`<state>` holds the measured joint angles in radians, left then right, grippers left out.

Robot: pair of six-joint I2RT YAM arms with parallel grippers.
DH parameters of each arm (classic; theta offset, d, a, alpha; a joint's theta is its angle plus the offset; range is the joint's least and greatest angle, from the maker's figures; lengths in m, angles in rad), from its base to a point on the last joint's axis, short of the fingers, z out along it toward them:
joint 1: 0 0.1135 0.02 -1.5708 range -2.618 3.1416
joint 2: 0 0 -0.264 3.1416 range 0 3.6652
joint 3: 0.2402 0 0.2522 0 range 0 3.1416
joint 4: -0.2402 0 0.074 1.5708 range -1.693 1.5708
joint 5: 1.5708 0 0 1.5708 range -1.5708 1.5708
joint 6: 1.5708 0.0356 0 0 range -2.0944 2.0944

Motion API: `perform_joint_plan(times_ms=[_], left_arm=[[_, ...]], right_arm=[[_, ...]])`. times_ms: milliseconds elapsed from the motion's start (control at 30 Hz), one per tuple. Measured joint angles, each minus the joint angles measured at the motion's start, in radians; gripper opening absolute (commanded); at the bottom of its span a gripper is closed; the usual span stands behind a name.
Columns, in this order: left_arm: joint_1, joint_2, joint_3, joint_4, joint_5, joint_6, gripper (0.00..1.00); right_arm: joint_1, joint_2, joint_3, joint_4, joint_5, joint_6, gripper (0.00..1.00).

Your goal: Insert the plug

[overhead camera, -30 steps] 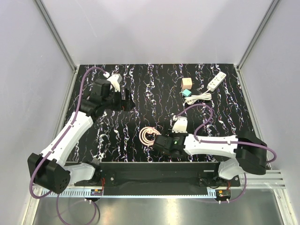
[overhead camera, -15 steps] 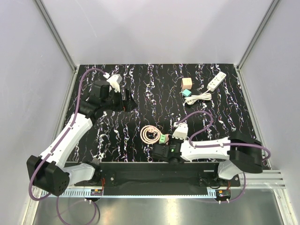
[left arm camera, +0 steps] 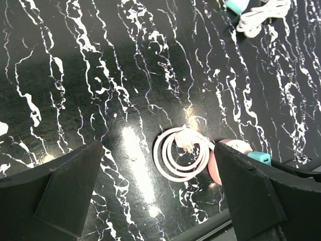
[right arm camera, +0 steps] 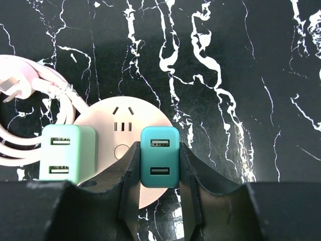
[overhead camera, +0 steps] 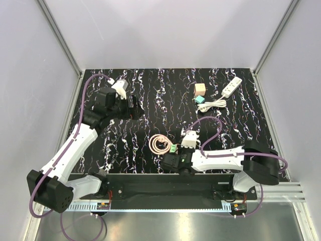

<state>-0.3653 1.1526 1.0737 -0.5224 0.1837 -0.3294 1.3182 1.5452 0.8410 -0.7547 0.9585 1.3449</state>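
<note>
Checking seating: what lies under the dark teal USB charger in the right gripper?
A round pink socket hub, one outlet showing. The dark teal USB charger covers its prongs and any slot below.

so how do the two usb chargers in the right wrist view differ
The teal charger is darker than the mint charger. The right gripper is shut on the teal charger; the mint charger stands free beside it. Both show two USB ports, over the round pink socket.
</note>
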Motion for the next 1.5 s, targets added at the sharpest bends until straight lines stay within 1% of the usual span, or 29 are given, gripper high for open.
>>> perform_joint_plan(times_ms=[33,67,133,167,233,267,333,400,467,533,600,667,767,833,867,933,1000,1033,1100,1267,1367,1500], left_arm=[[0.0,0.0,-0.003,0.0,-0.006,0.001,0.99],[0.0,0.0,-0.003,-0.002,-0.008,0.002,0.99],[0.0,-0.002,-0.003,-0.001,-0.012,0.006,0.99],[0.0,-0.004,-0.003,-0.001,-0.013,0.007,0.99],[0.001,-0.011,-0.003,0.0,-0.014,0.007,0.99],[0.002,-0.015,-0.003,-0.001,-0.015,0.007,0.99],[0.004,-0.023,-0.003,0.0,-0.021,0.005,0.99],[0.006,-0.033,-0.003,0.0,-0.039,-0.008,0.99],[0.006,-0.042,-0.004,0.0,-0.062,-0.019,0.99],[0.006,-0.052,-0.005,0.0,-0.08,-0.025,0.99],[0.007,-0.057,-0.005,0.001,-0.082,-0.026,0.99],[0.008,-0.058,-0.005,0.002,-0.07,-0.025,0.99],[0.009,-0.056,-0.005,0.003,-0.037,-0.019,0.99],[0.009,-0.052,-0.005,0.006,-0.021,-0.018,0.99],[0.009,-0.05,-0.005,0.008,-0.014,-0.017,0.99],[0.009,-0.042,-0.006,0.009,0.0,-0.013,0.99],[0.009,-0.039,-0.01,0.011,0.01,-0.01,0.99],[0.009,-0.038,-0.011,0.012,0.013,-0.008,0.99],[0.009,-0.038,-0.015,0.013,0.018,-0.007,0.99],[0.009,-0.027,-0.016,0.018,0.034,-0.007,0.99],[0.009,-0.017,-0.016,0.019,0.038,-0.003,0.99],[0.009,-0.016,-0.016,0.02,0.037,0.008,0.99]], right_arm=[[-0.002,0.015,0.02,-0.014,0.0,-0.009,0.42],[-0.003,0.022,0.036,-0.029,-0.004,-0.015,0.52],[-0.007,0.054,0.066,-0.044,-0.082,-0.034,0.59],[-0.007,0.069,0.078,-0.053,-0.1,-0.042,0.64],[-0.012,0.072,0.117,-0.086,-0.148,-0.064,0.71],[-0.016,0.069,0.138,-0.103,-0.167,-0.075,0.76],[-0.025,0.055,0.176,-0.141,-0.193,-0.089,0.77],[-0.037,0.021,0.217,-0.195,-0.203,-0.096,0.77],[-0.05,-0.032,0.257,-0.247,-0.213,-0.108,0.75],[-0.075,-0.098,0.286,-0.28,-0.231,-0.144,0.71],[-0.153,-0.187,0.313,-0.299,-0.263,-0.212,0.68],[-0.264,-0.259,0.329,-0.297,-0.292,-0.288,0.66],[-0.558,-0.343,0.351,-0.259,-0.37,-0.437,0.65],[-0.753,-0.351,0.365,-0.215,-0.406,-0.517,0.65],[-0.816,-0.346,0.368,-0.191,-0.423,-0.544,0.65],[-0.968,-0.296,0.383,-0.146,-0.482,-0.608,0.65],[-1.086,-0.2,0.418,-0.102,-0.56,-0.656,0.65],[-1.132,-0.139,0.445,-0.084,-0.593,-0.676,0.65],[-1.18,-0.012,0.51,-0.06,-0.636,-0.712,0.65],[-1.21,0.259,0.693,-0.009,-0.717,-0.747,0.62],[-1.221,0.362,0.787,0.002,-0.745,-0.746,0.61],[-1.23,0.468,0.902,0.012,-0.789,-0.777,0.57]])
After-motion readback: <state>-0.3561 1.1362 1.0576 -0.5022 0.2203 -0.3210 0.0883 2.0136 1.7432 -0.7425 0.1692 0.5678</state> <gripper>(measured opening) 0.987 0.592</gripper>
